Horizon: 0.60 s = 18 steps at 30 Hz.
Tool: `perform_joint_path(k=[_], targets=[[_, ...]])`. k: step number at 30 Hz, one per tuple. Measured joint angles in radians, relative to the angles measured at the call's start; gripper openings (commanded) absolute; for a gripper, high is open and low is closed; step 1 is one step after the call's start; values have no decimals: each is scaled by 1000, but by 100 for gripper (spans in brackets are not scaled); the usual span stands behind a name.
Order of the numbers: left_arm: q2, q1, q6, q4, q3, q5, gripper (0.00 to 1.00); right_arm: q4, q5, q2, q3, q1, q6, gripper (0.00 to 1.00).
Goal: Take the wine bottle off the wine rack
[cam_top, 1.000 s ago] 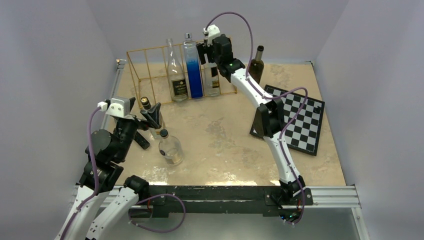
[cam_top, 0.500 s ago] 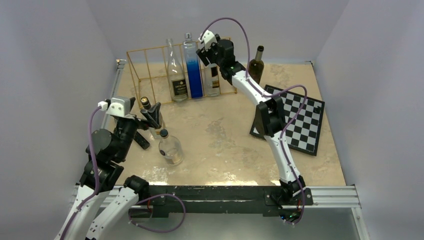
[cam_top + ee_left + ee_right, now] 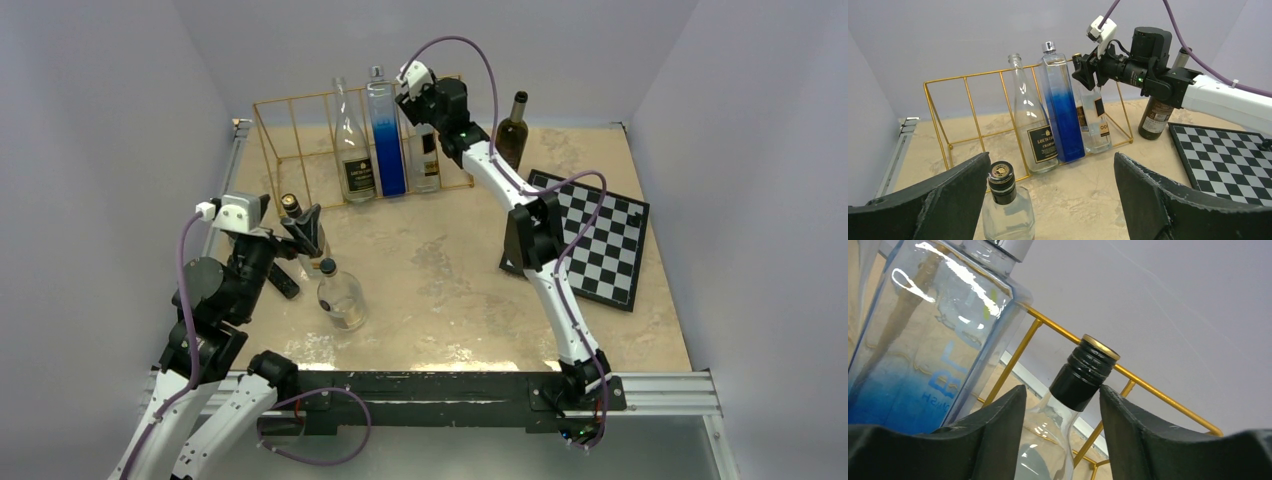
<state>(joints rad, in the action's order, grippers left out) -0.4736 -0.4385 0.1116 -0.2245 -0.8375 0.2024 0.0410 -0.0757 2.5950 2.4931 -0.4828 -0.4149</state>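
Note:
The gold wire wine rack (image 3: 300,130) stands at the back and holds three bottles. The rightmost is a clear wine bottle (image 3: 425,165) with a black cap (image 3: 1083,372). My right gripper (image 3: 1063,400) is at its neck with a finger on each side. The right finger touches the cap, while a gap remains at the left finger, so it is still open. The top view shows this gripper (image 3: 415,100) at the rack's right end. My left gripper (image 3: 1052,160) is wide open and holds nothing, high at the left.
Also in the rack are a tall blue bottle (image 3: 385,140) and a clear labelled bottle (image 3: 353,150). A dark green bottle (image 3: 513,130) stands right of the rack, beside a chessboard (image 3: 600,240). Two clear bottles (image 3: 342,297) stand by my left gripper, one (image 3: 1005,210) beyond and below its left finger.
My right gripper has shifted slightly left along the rack onto the black-capped bottle's neck, and its jaws have narrowed around it. The left arm has not moved.

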Motion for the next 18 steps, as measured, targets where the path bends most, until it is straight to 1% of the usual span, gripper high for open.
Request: perform_joint_path(k=[5,8,9,10,14,16,17,18], targets=[[0,0,0,0,0,9,96,-1,-27,6,16,11,-5,54],[0,0,0,0,0,11,96,0,-40,6,16,14,-6,60],[1,0,0,0,0,11,96,0,-43,6,16,14,-5,60],[1,0,0,0,0,11,96,0,-47,6,16,14,-3,57],[5,0,1,0,-3,11,96,0,-58,6,16,13,3,39],[7,0,1,0,-5,11,96,-2,-62,6,22,13,10,25],[9,0,1,0,-6,11,96,-2,-68,6,26,13,13,21],[10,0,1,0,-6,11,96,4,-71,6,31,12,15,19]])
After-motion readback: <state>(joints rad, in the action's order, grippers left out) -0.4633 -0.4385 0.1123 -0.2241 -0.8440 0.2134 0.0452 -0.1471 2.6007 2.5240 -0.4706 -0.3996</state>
